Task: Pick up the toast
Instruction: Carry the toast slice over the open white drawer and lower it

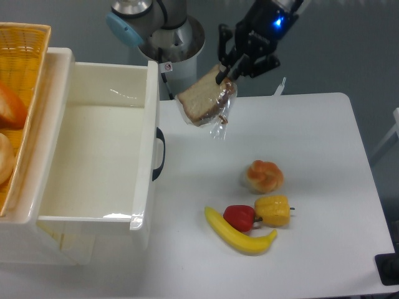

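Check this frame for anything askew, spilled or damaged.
Only the toast looks off: it hangs tilted in the air, pinched by one corner in the tool, its loose plastic wrap trailing below. The bun, banana and two peppers lie intact on the table. Nothing spilled.

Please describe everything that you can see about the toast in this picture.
The toast is a flat, squarish slice of pale grey-brown bread with a darker crust, wrapped in clear crinkly plastic whose loose end hangs below it. It is off the table, tilted, with its broad face toward the camera. The end effector pinches its upper right corner, and nothing else touches it. It hangs near the table's back edge, just right of the white bin.
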You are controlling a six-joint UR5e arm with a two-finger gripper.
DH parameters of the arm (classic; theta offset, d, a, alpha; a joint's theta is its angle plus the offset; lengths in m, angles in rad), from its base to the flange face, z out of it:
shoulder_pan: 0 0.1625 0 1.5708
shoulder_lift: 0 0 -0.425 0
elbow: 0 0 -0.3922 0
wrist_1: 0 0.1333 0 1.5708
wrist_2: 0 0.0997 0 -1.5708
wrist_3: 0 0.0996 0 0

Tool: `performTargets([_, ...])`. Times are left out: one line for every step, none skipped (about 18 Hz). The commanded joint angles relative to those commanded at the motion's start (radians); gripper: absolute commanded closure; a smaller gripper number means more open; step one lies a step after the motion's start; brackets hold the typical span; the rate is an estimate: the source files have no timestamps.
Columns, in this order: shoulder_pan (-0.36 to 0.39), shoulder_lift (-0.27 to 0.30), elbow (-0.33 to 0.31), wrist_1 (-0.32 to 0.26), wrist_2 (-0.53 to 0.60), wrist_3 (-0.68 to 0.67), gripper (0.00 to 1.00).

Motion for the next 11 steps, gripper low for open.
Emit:
performTargets([-0.005, 0.003, -0.002, -0.002, -0.006, -0.008, 0.73])
performTargets([-0.012, 0.005, -0.003, -0.005, -0.008, -0.017, 0.73])
performTargets([-0.029, 0.005, -0.003, -0.003, -0.009, -0.037, 0.73])
performTargets([-0.049, 0.005, -0.003, 0.000, -0.009, -0.060, 0.73])
performTargets([-0.069, 0.003, -0.003, 0.003, -0.009, -0.080, 0.73])
performTargets([-0.087, 0.003, -0.006, 0.003, -0.009, -0.089, 0.73])
performTargets([-0.097, 0.005, -0.012, 0.005, -0.009, -0.091, 0.73])
performTargets([-0.103, 0.008, -0.015, 0.005, -0.009, -0.092, 0.73])
performTargets([-0.109, 0.008, -0.018, 0.005, -0.009, -0.095, 0.73])
performTargets([-0.129, 0.006, -0.023, 0.006, -0.011, -0.101, 0.73])
performTargets([-0.149, 0.005, -0.023, 0.006, -0.009, -0.110, 0.73])
